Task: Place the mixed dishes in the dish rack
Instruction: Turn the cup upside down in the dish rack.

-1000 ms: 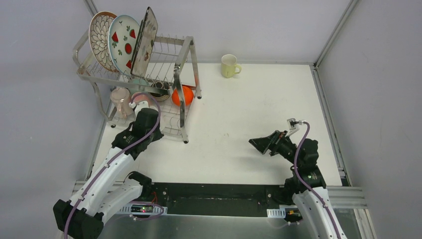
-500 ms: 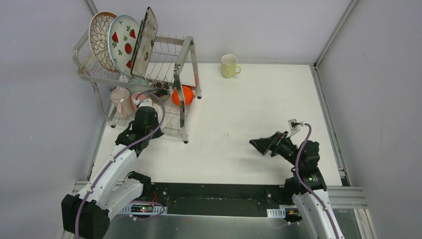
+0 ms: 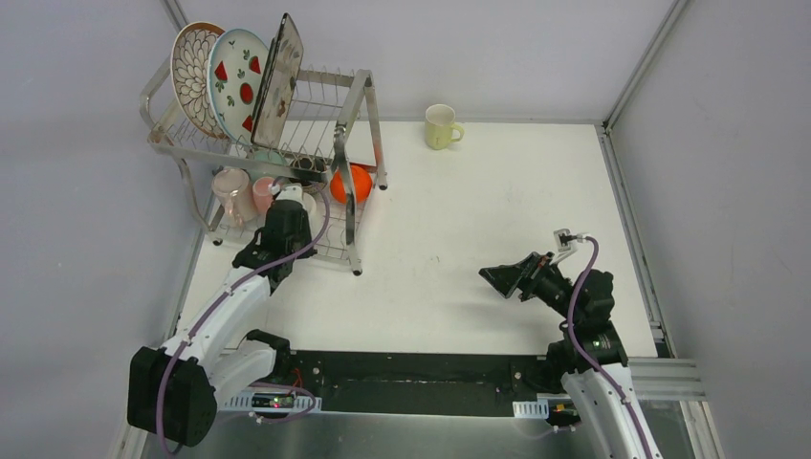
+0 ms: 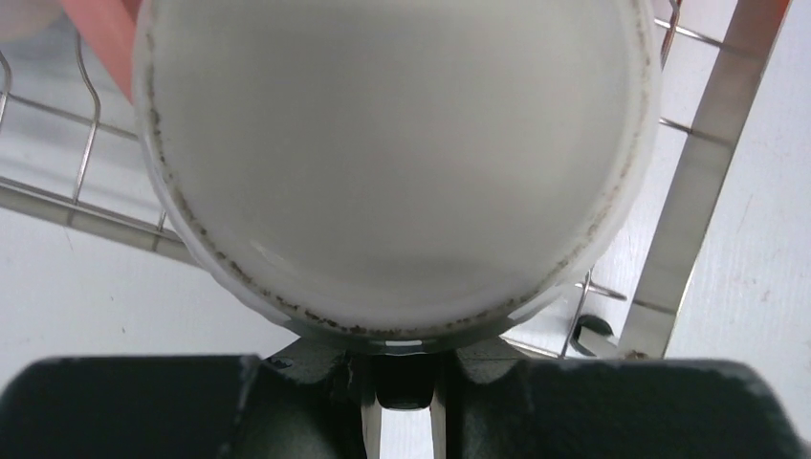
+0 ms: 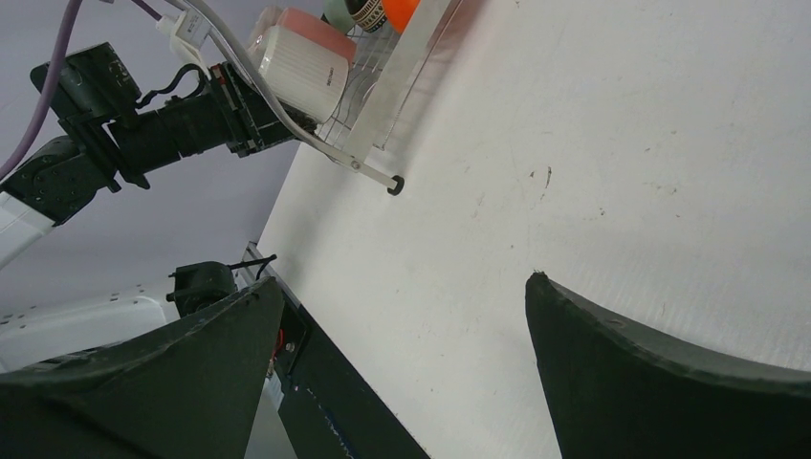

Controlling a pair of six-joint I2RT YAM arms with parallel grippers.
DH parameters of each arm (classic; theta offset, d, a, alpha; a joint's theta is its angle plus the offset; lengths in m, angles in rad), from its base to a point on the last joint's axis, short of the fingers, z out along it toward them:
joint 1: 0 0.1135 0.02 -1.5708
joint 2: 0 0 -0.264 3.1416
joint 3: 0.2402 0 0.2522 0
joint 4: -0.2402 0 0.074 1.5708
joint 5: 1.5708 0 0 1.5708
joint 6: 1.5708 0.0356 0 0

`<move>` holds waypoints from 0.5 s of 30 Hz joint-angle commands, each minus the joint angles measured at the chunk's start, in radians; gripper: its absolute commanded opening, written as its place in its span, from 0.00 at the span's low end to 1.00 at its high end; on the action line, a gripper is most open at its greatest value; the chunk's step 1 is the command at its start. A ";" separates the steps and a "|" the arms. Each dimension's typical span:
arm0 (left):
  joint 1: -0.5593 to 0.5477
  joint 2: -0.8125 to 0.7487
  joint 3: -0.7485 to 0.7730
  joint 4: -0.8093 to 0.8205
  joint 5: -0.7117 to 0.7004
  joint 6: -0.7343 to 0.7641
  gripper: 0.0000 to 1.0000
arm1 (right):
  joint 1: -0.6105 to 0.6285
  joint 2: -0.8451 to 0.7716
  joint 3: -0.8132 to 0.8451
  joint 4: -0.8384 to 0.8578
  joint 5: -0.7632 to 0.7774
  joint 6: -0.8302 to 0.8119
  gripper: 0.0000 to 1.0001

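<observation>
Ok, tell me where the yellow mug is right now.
In the top external view, the yellow mug stands alone on the table at its far edge, to the right of the dish rack, handle pointing right.

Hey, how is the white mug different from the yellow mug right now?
The white mug is gripped by the left hand at the lower tier of the rack. The yellow mug stands free on the table, well away from the rack. The yellow mug sits upright with its handle showing, while the white mug shows no handle in these views. Both are plain, single-coloured mugs.
</observation>
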 commanded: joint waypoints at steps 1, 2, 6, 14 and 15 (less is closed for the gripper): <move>0.020 0.029 0.007 0.224 -0.043 0.067 0.00 | -0.002 0.010 0.039 0.012 -0.010 0.013 1.00; 0.024 0.041 0.005 0.248 -0.038 0.075 0.00 | -0.002 0.009 0.038 0.012 -0.011 0.015 1.00; 0.035 0.108 0.037 0.274 -0.038 0.096 0.00 | -0.003 0.005 0.033 0.013 -0.012 0.023 1.00; 0.053 0.165 0.046 0.282 -0.051 0.084 0.08 | -0.002 0.005 0.031 0.010 -0.006 0.024 1.00; 0.055 0.171 0.044 0.284 -0.055 0.085 0.09 | -0.001 0.006 0.032 0.011 -0.005 0.022 1.00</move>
